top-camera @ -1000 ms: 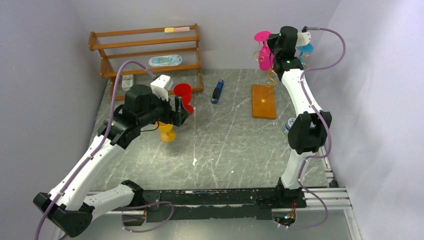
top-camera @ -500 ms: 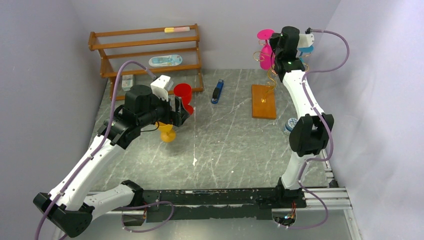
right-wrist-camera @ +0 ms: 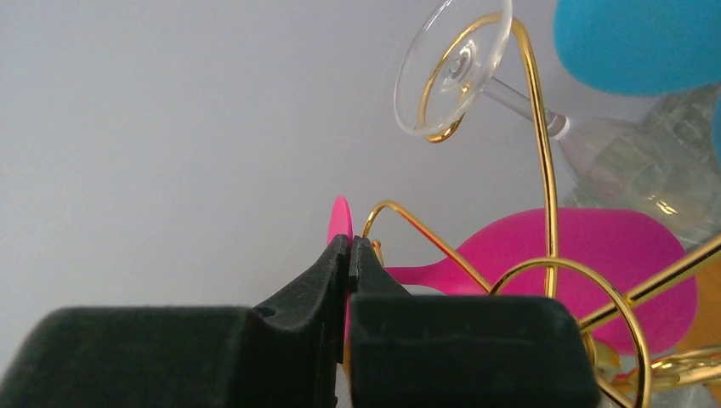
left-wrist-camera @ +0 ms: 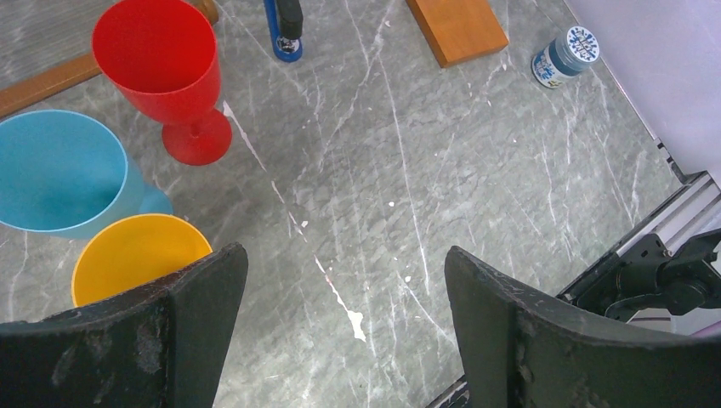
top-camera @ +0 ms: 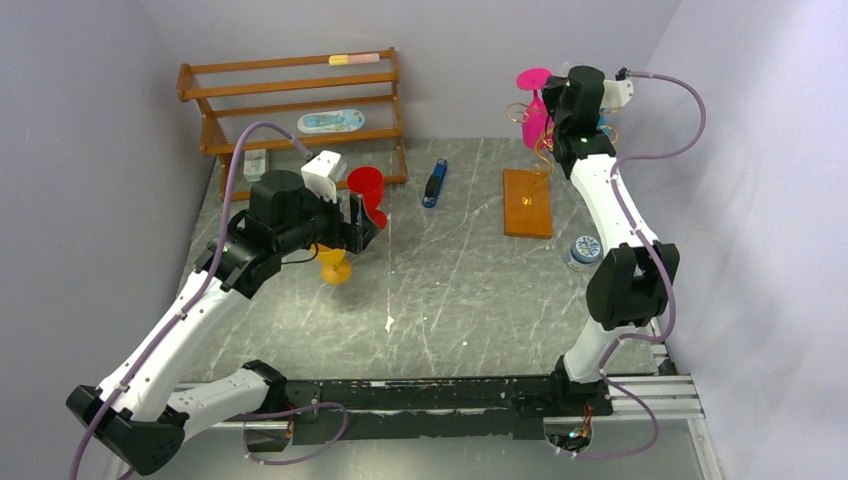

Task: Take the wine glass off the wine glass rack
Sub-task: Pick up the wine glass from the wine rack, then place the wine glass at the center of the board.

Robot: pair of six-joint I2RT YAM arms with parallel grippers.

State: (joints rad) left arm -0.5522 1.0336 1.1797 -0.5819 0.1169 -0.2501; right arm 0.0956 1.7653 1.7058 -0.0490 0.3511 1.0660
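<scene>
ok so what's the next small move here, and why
Probably ease the pink wine glass outward along the gold wire of the wine glass rack: the right gripper looks shut on the foot, and the stem sits inside a scroll.

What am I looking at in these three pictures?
Two robot arms are bolted to a table. One picture looks down from above; the others come from a camera on each wrist. The left gripper is open, near a red glass, blue glass and yellow glass standing on the table. The right gripper is shut on the foot of a pink glass hanging on the gold rack, beside a clear glass. A stapler, jar and shelf sit nearby.
</scene>
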